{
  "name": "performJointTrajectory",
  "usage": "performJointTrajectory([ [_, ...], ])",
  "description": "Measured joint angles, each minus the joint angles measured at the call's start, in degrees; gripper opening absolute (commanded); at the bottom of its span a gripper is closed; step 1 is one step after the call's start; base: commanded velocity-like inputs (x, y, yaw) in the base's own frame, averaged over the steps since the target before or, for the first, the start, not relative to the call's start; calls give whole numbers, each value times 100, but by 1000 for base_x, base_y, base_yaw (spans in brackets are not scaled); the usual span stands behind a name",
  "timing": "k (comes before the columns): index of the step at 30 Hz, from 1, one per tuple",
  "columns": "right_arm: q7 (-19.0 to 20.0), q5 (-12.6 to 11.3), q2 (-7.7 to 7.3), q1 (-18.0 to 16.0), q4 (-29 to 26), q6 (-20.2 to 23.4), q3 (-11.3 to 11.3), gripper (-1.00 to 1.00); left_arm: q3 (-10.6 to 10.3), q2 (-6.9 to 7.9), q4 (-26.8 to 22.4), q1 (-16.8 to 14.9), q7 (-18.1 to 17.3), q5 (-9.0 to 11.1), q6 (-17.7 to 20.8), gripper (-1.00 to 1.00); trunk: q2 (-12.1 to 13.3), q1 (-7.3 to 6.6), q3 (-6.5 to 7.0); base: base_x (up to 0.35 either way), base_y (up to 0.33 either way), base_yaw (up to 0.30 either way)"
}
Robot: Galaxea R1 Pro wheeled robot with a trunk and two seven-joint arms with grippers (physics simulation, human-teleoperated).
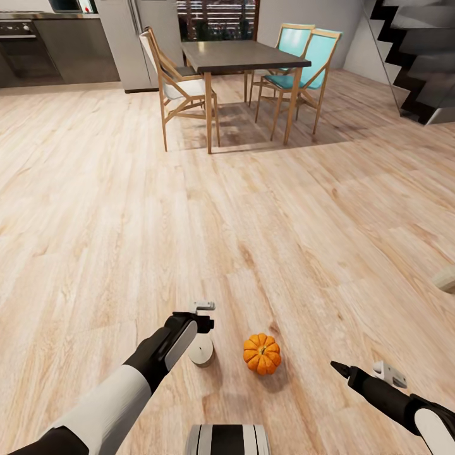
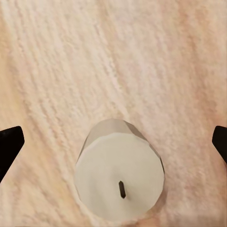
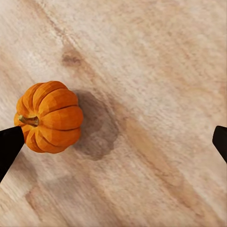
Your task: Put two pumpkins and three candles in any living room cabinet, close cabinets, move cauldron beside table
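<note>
Left wrist view has the left gripper [image 2: 113,142] spread wide over the upright candle [image 2: 120,172] on the floor [image 1: 253,221], so centre it before closing, while the right gripper [image 3: 113,142] hangs open beside the pumpkin [image 3: 48,117].

One pumpkin [image 1: 261,354]; one candle [image 1: 202,351]; four chairs [image 1: 179,88] – one dining table [image 1: 243,55]

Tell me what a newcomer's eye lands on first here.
First the bright orange pumpkin on the pale wooden floor, between the two arms. Just beside it stands a stubby candle, with the left claw open right above it. Farther back, a dark-topped dining table with chairs.
</note>
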Motion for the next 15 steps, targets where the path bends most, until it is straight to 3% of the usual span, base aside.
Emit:
performJointTrajectory([
  [4,0,-2,0,0,0,0,0,100,-1,-4,15,-3,-8,0,21,100,-5,11,-88,0,0,0],
  [15,0,-3,0,0,0,0,0,100,-1,-12,40,-4,-19,0,46,100,-5,10,-89,0,0,0],
])
